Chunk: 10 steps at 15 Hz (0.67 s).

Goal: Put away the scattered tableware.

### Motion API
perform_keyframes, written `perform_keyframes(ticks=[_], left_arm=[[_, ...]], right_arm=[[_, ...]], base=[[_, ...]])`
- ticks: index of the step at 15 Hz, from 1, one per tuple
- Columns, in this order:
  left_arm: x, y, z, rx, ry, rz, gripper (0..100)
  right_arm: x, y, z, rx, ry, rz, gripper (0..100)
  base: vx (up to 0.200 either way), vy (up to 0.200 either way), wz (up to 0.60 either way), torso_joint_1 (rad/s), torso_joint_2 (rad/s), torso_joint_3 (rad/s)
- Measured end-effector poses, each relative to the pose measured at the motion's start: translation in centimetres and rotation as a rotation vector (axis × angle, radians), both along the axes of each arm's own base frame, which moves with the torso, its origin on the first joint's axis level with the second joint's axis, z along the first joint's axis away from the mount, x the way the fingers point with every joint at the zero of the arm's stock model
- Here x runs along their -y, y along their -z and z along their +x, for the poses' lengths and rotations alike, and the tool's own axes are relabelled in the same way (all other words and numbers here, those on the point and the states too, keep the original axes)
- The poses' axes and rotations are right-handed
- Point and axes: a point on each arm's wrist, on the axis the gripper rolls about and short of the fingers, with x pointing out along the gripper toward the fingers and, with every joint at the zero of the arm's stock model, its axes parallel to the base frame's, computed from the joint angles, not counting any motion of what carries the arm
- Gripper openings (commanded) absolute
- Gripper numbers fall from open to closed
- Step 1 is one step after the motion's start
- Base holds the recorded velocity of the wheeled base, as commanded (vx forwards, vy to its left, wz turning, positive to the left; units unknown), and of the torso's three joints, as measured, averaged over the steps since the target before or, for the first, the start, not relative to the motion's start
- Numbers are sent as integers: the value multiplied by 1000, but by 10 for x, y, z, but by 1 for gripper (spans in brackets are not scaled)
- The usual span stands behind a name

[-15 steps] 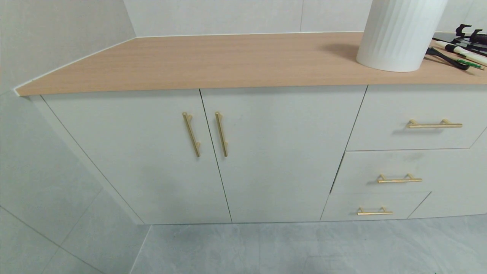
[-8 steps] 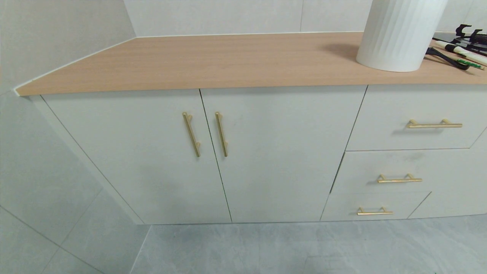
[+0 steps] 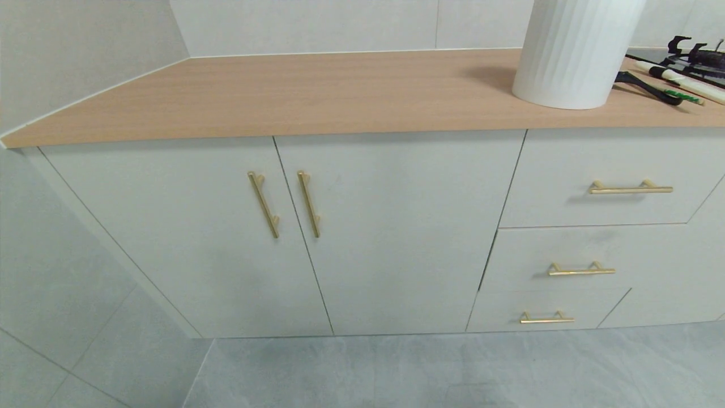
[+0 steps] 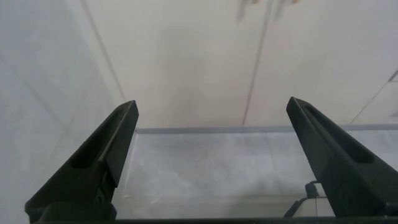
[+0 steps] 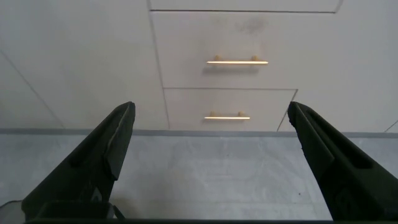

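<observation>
Scattered utensils (image 3: 665, 85) lie on the wooden countertop (image 3: 294, 93) at the far right: a black one and white-handled ones with green marks. Beside them stands a tall white ribbed container (image 3: 572, 54). My left gripper (image 4: 211, 109) is open, low in front of the cabinet doors and above the floor, holding nothing. My right gripper (image 5: 211, 112) is open too, low before the drawers (image 5: 236, 62), with nothing between its fingers.
White cabinet below the counter has two doors with vertical gold handles (image 3: 286, 204) and three drawers with horizontal gold handles (image 3: 630, 188) on the right. A wall closes the left side. Grey tiled floor (image 3: 396, 368) lies in front. A black stove part (image 3: 694, 54) sits at far right.
The whole head view has shifted a little to the left, so the camera has moved rightward. The things on the counter stay where they were.
</observation>
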Motion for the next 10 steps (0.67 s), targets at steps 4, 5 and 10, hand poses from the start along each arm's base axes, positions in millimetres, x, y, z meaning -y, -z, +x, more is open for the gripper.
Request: perform_keyframes(ticks=[4, 5, 10], left_arm=[[0, 0, 0, 0, 0, 1, 100], [0, 0, 0, 1, 1, 1, 100], [0, 0, 0, 0, 0, 0, 100]], right_arm=[[0, 0, 0, 0, 2, 1, 100], [0, 0, 0, 0, 2, 1, 100], [0, 0, 0, 0, 2, 1, 100]], base=[[0, -200, 0, 4, 1, 2], [0, -200, 0, 7, 2, 7], [0, -200, 0, 2, 2, 0]])
